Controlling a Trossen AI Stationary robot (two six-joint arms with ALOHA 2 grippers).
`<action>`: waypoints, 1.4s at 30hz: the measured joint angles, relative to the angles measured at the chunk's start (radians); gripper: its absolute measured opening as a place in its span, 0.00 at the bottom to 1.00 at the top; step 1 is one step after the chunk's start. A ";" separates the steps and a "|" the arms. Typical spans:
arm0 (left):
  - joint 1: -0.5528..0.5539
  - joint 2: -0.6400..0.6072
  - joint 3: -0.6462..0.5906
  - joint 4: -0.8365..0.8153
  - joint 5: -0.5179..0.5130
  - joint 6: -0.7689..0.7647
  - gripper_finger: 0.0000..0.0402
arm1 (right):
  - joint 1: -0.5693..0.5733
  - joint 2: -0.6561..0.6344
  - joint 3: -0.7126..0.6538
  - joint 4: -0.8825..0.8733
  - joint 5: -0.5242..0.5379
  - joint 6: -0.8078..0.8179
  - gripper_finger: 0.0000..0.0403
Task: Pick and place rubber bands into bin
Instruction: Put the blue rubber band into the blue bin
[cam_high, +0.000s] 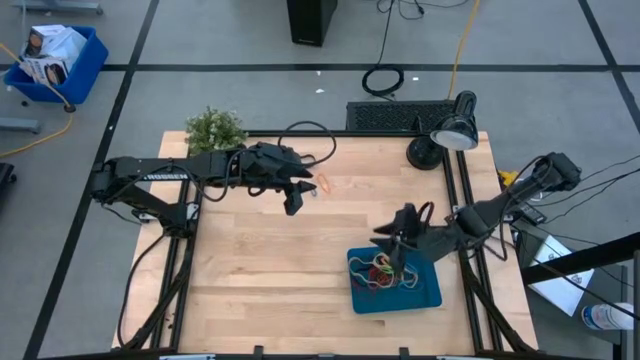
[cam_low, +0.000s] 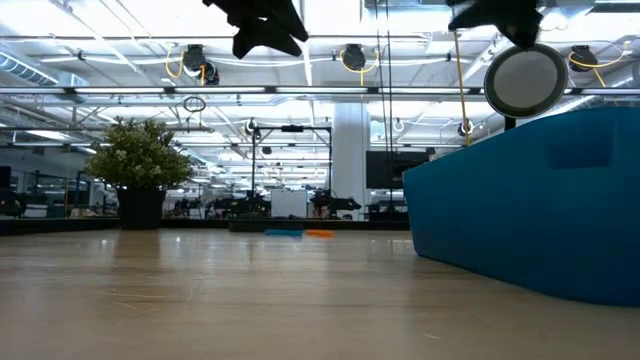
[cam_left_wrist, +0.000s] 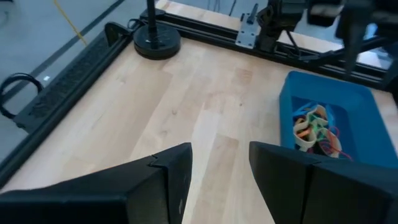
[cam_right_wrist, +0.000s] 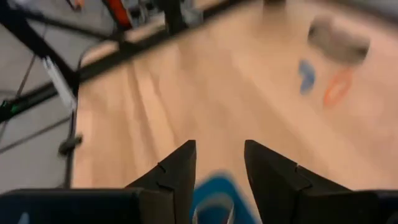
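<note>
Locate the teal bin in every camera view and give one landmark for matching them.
High view: bin at lower right, under the right arm.
Low view: bin wall fills the right side.
Left wrist view: bin at right, rubber bands inside.
Right wrist view: blue patch between the fingers, probably the bin.
Shared landmark: the desk lamp.

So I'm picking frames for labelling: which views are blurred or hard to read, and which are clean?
Right wrist view: smeared by motion blur, the blue and orange rubber bands on the table are just blobs. Low view: bright ceiling lights leave the bin wall dark. High view and left wrist view: sharp, evenly lit, the bands in the bin read clearly.
</note>
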 joint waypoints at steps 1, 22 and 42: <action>0.000 0.000 0.000 0.000 -0.010 0.002 0.41 | -0.007 0.000 0.000 0.039 0.028 -0.047 0.32; 0.071 0.129 0.000 -0.054 -0.002 0.032 0.41 | -0.106 0.001 0.000 0.141 0.035 -0.215 0.32; 0.125 0.495 0.000 -0.019 0.007 -0.101 0.41 | -0.138 0.001 0.000 0.148 -0.018 -0.211 0.32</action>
